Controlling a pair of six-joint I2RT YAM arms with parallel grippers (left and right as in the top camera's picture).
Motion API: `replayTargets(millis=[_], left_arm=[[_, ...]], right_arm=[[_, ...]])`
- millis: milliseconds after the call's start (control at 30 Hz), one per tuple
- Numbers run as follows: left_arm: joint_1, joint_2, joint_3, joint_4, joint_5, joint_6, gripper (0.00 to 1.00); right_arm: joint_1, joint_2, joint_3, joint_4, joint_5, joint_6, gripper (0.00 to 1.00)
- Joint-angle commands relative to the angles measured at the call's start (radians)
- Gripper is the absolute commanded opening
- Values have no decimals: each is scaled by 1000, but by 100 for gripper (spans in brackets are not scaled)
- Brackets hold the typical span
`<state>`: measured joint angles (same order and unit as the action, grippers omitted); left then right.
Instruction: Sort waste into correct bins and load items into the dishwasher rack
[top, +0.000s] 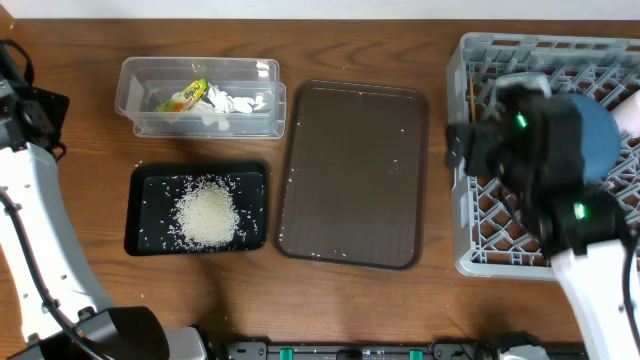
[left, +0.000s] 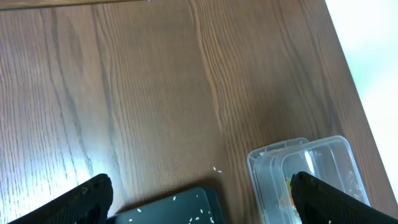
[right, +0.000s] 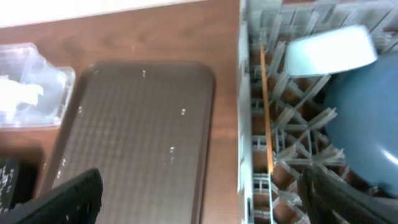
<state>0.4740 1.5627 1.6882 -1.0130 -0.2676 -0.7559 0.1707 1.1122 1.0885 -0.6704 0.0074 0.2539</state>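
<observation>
Rice (top: 206, 214) is lying in the black tray (top: 136, 210), tissue (top: 235, 102) and wrapper (top: 183, 98) in the clear container (top: 130, 85), plate (right: 364, 118), bowl (right: 329, 48) and chopsticks (right: 266, 118) in the rack (top: 485, 255). Nearly done, seemingly: stray grains (right: 171, 150) are dotting the brown tray (top: 340, 150); both jaws are gaping empty.

Bright, even light; right wrist view slightly blurred.
</observation>
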Motion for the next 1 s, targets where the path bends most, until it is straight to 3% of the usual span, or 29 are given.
replayTargets(millis=[0,300,500,800,967], left_arm=[[2,0,-3,-1,-6,-1,93],[2,0,-3,-1,-6,-1,94],[2,0,-3,-1,-6,-1,93],[2,0,-3,-1,-6,-2,93],[2,0,-3,-1,-6,-1,93]], right_arm=[[-49,-141,-238,182,-66,-35,99],[-116,-475,-792,673,-69,-34,99],[-155,-691,-1030,892,-106,-34,99],[-199,-875,-1083,805,-106,-54,99],[-219,-1010,-1083,628,-109,-54,99]])
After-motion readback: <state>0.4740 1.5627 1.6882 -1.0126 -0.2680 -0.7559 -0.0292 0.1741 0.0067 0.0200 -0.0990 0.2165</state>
